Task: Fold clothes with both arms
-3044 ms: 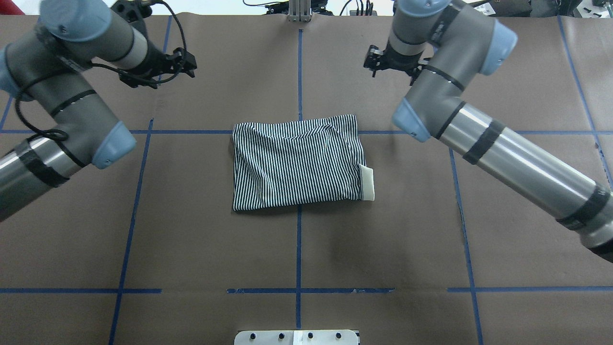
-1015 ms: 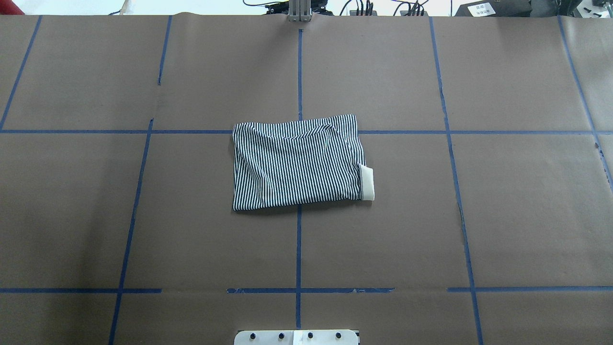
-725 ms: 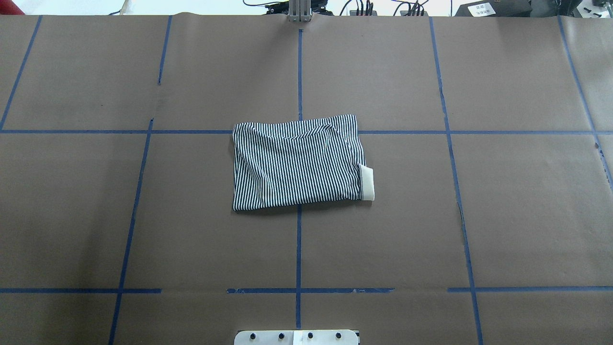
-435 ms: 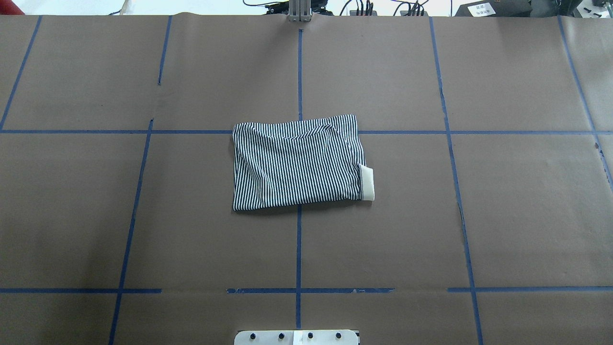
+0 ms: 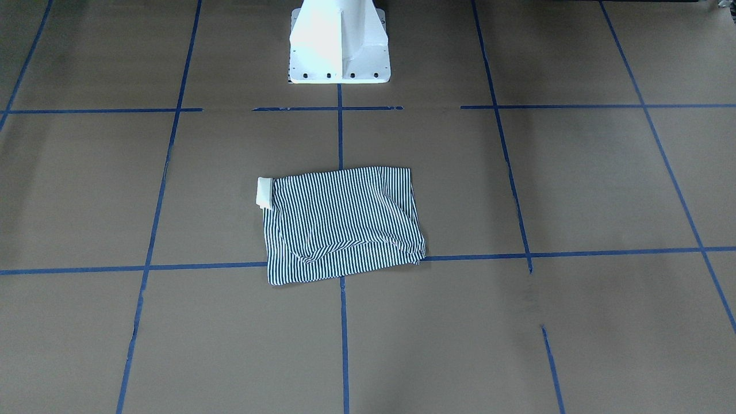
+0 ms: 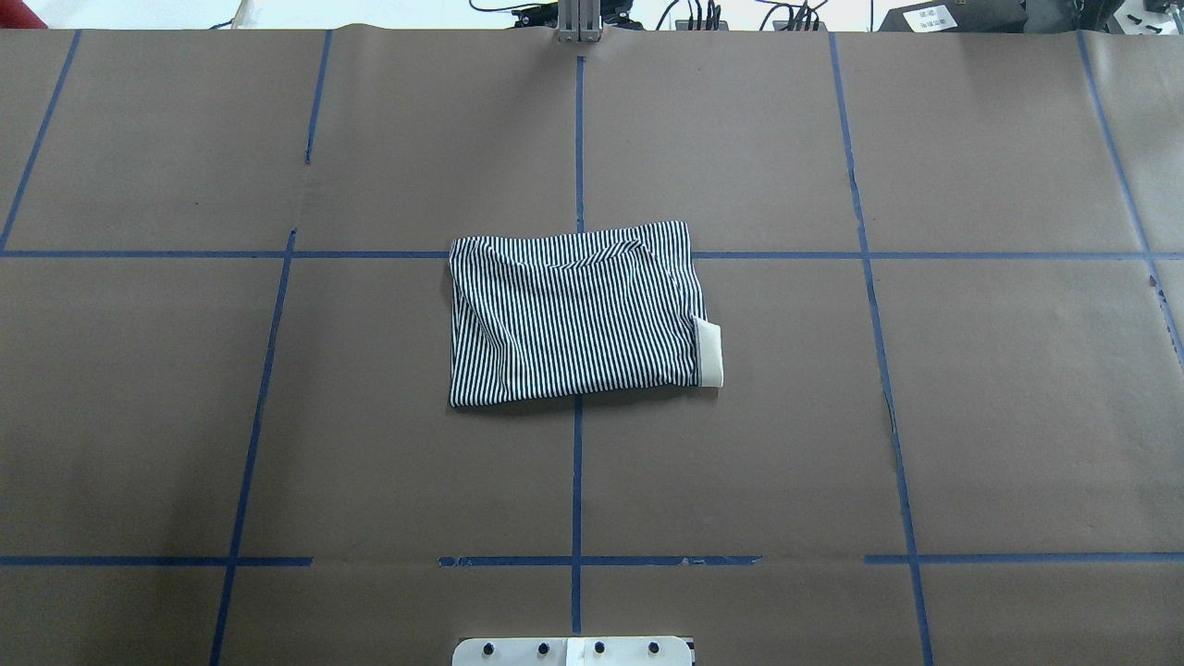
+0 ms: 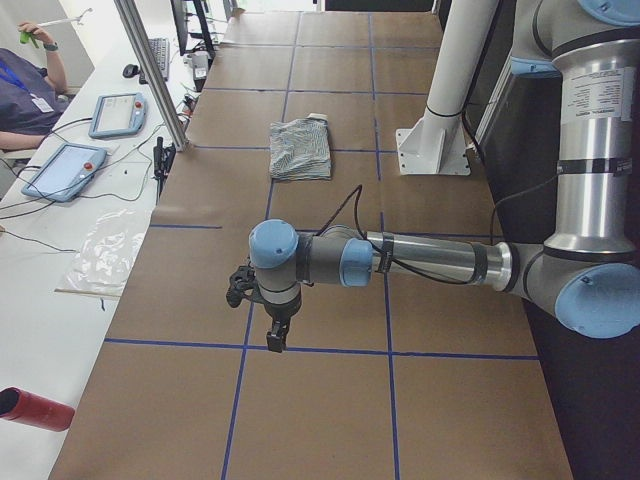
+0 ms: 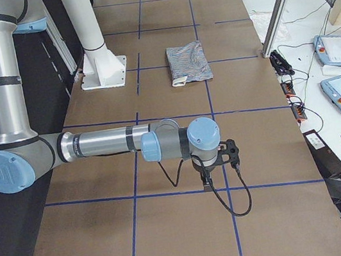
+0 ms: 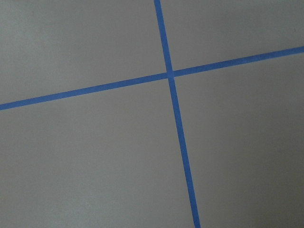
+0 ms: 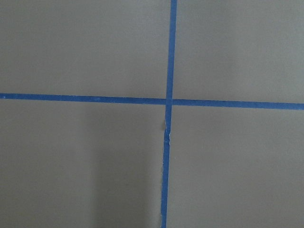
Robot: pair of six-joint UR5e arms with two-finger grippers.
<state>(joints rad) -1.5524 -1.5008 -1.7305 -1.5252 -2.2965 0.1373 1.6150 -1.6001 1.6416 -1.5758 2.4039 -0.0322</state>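
Observation:
The striped polo shirt [image 6: 573, 314] lies folded into a flat rectangle at the table's middle, with a cream piece [image 6: 709, 351] sticking out at its right edge. It also shows in the front view [image 5: 342, 224]. No arm is in the overhead or front view. My left gripper [image 7: 277, 335] hangs over bare table far from the shirt [image 7: 300, 150], seen only in the left side view. My right gripper [image 8: 205, 176] likewise hangs far from the shirt [image 8: 187, 62]. I cannot tell whether either is open or shut. Both wrist views show only brown paper and blue tape.
The white pedestal base [image 5: 339, 46] stands at the robot's edge of the table. Blue tape lines [image 6: 577, 481] grid the brown paper. An operators' desk with tablets [image 7: 65, 170] and a metal post [image 7: 150, 70] run along the far side. A red cylinder [image 7: 35, 410] lies there.
Three seconds ago both arms hung over the far part of the table in the overhead view; they have since left that view. The shirt has not moved.

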